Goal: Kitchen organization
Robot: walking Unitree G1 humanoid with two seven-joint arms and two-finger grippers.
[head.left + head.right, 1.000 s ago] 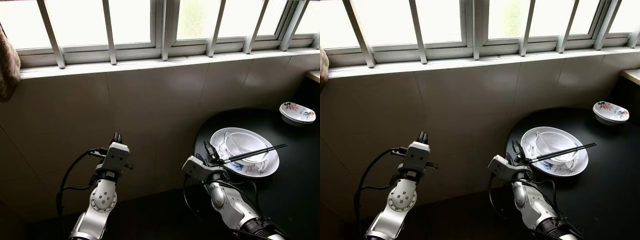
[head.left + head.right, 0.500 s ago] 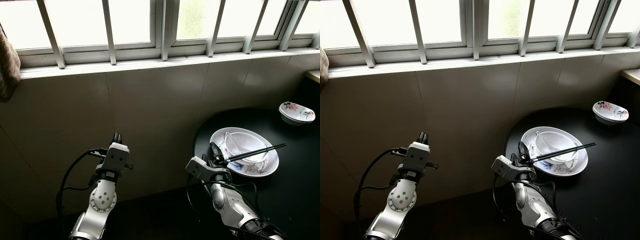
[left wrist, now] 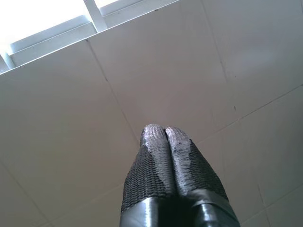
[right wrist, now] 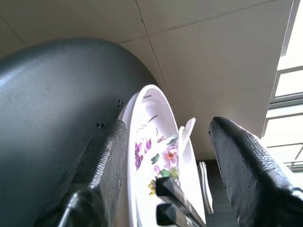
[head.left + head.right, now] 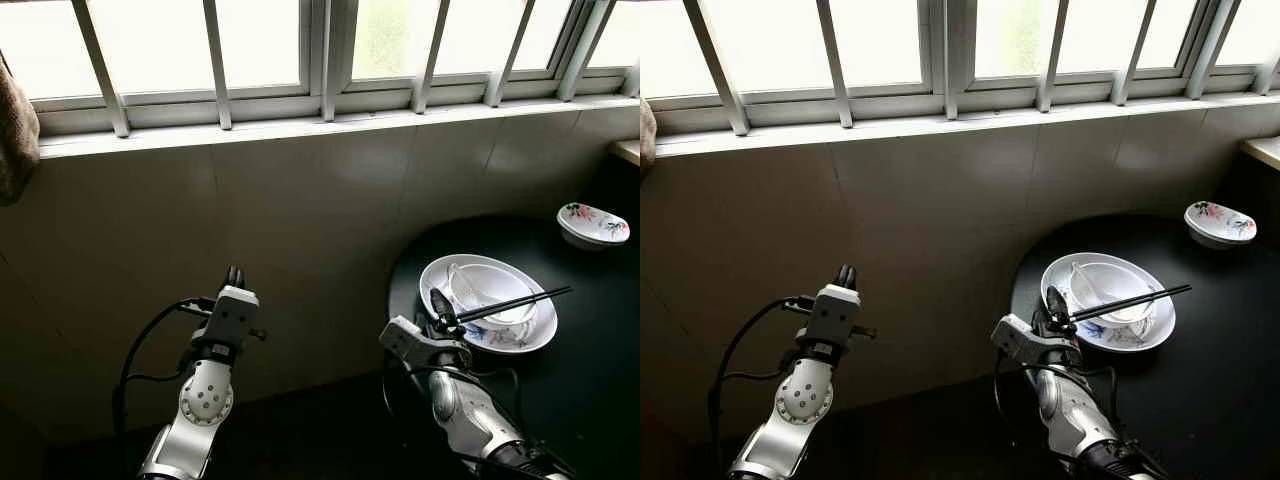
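A white flowered plate (image 5: 436,272) lies on the round black table (image 5: 590,370), bearing a white bowl (image 5: 500,282) with a white spoon (image 5: 462,283). Black chopsticks (image 5: 515,303) rest across the bowl, their near ends pointing at my right gripper (image 5: 441,304). That gripper is open at the plate's near-left edge. In the right wrist view the plate (image 4: 147,142) rim and the chopsticks (image 4: 173,203) ends lie between the spread fingers (image 4: 106,161). My left gripper (image 5: 235,274) is shut and empty, raised before the tiled wall.
A small flowered bowl (image 5: 594,224) sits at the table's far right. A tiled wall (image 5: 300,200) under a barred window runs behind everything. A brown cloth (image 5: 15,130) hangs at the far left. The floor below is dark.
My right gripper has slid right toward the plate, bringing the rim and chopstick ends between its fingers. The left arm has not moved.
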